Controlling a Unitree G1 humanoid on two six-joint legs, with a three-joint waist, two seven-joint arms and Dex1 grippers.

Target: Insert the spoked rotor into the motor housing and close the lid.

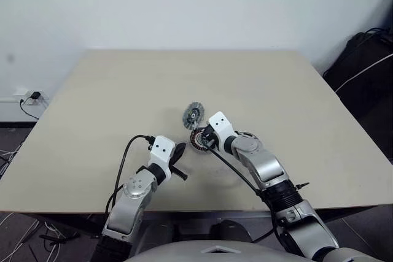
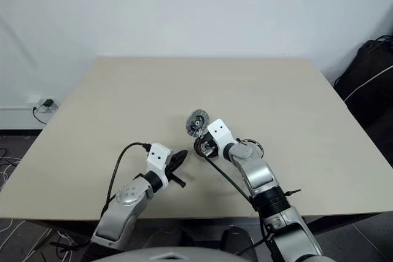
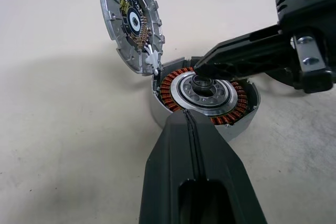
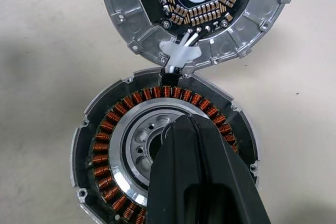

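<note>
The motor housing (image 4: 105,145) lies on the table (image 1: 123,90), a ring of copper windings around a silver centre with round holes. I cannot tell whether that centre is the spoked rotor. The lid (image 4: 252,19) stands tilted up at the housing's far rim, circuit board facing me, joined to it by white wires. My right gripper (image 4: 181,121) is shut, its tip over the housing's centre (image 3: 210,90), holding nothing that I can see. My left gripper (image 3: 186,116) is shut and empty, just short of the housing's near rim, pointing at it.
A black cable (image 1: 126,151) loops from my left wrist over the table's near edge. A black bag (image 1: 362,65) sits off the table's right side. A wall socket with cables (image 1: 27,97) is at the far left.
</note>
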